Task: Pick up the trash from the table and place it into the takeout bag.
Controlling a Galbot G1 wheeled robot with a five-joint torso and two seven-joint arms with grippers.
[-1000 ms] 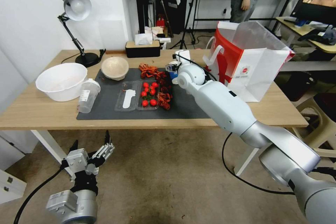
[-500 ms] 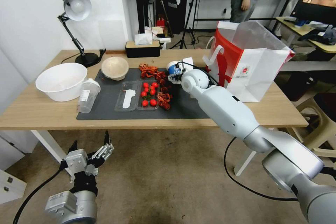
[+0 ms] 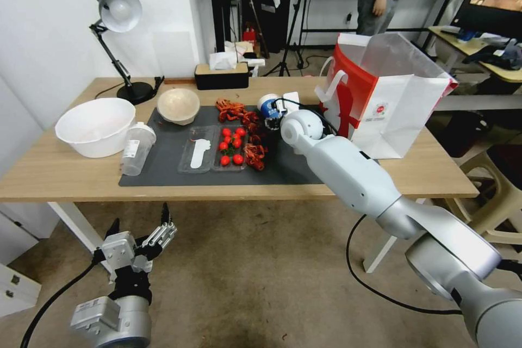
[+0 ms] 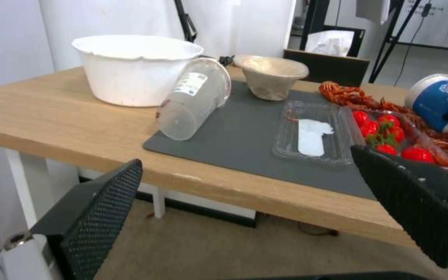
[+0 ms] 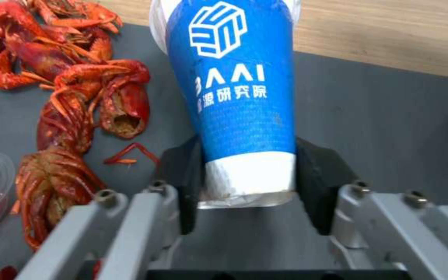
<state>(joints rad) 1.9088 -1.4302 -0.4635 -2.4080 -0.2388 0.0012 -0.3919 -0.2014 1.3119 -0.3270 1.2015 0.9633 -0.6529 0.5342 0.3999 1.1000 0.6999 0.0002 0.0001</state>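
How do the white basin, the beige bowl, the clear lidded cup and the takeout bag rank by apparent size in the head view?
1. takeout bag
2. white basin
3. and 4. beige bowl and clear lidded cup: they look alike in size, so I leave them unranked.

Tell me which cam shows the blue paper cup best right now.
Right wrist view: the blue-and-white paper cup sits close up, its base between the right gripper fingers. The head view has the cup small beside the right arm. The left wrist view has it at the frame edge.
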